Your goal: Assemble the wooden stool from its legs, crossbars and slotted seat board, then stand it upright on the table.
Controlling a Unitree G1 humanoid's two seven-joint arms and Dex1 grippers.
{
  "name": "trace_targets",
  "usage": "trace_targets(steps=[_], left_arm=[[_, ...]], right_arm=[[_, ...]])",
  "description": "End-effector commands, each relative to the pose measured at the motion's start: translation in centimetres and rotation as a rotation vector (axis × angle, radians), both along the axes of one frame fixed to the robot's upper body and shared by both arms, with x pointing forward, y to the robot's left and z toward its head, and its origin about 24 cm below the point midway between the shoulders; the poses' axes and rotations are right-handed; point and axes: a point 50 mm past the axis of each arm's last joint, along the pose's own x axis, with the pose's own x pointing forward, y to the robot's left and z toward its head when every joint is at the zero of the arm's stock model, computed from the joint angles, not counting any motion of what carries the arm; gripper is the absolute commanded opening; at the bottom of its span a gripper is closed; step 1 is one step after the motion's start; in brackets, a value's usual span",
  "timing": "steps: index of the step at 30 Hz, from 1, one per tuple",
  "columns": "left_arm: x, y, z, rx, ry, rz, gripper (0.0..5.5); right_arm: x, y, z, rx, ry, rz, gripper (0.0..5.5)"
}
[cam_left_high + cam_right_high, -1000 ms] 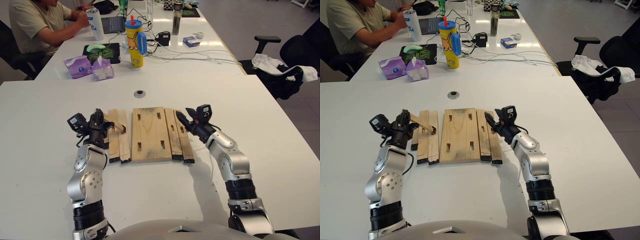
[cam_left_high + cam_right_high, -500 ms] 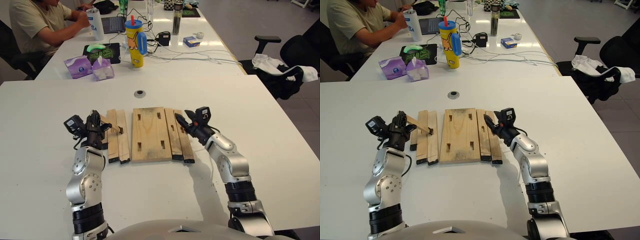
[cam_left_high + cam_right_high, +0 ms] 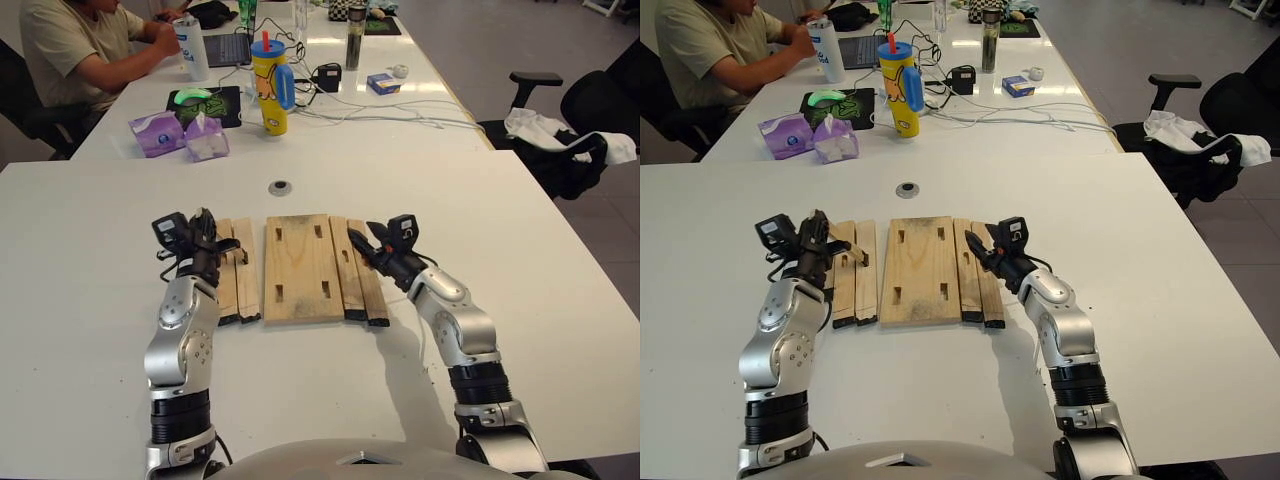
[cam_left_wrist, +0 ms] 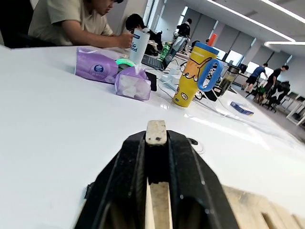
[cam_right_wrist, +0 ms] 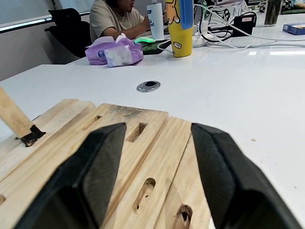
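Left wrist view: my left gripper (image 4: 156, 143) is clamped on a crossbar (image 4: 156, 132) over the left legs (image 3: 236, 288); right gripper (image 5: 157, 128) hangs agape above the right legs (image 3: 358, 280), beside the seat board (image 3: 297, 268); I'd square the crossbar's end to a leg slot and press gently.

Bare tabletop (image 3: 80, 300) lies wide to both outer sides of the flat row of wood and in front of it. The seat board (image 3: 298, 265) and legs (image 3: 245, 290) lie nearly edge to edge, only slits between. The left gripper (image 3: 207, 243), with its crossbar (image 4: 156, 131), hangs over the left legs, and the right gripper (image 3: 361, 240), fingers spread, over the right. A cable grommet (image 3: 280, 187) sits flush beyond.
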Motion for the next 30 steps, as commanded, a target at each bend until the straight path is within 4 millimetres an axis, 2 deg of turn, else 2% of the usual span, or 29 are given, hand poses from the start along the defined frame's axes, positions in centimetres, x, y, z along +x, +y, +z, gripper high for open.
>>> trace_targets(steps=[1, 8, 11, 18, 30], left_arm=[[-1.3, 0.1, -4.1, 0.142, 0.251, -0.043, 0.42], [-2.1, 0.5, -5.3, 0.187, 0.341, -0.037, 0.42], [-2.1, 0.3, -5.3, 0.179, 0.298, -0.095, 0.42], [-2.1, -0.2, -5.0, 0.282, 0.208, -0.213, 0.42], [-2.1, -0.4, -5.3, 0.25, 0.169, -0.213, 0.42]], right_arm=[[-0.2, -0.1, 0.1, -0.013, 0.004, -0.016, 2.54], [-0.7, 0.1, -0.3, -0.016, 0.025, -0.025, 2.54], [-0.6, 0.1, -0.3, -0.02, 0.026, -0.024, 2.54], [-0.3, 0.0, -0.3, -0.036, 0.022, -0.027, 2.54], [-0.1, 0.3, -0.2, -0.039, 0.016, -0.01, 2.54]])
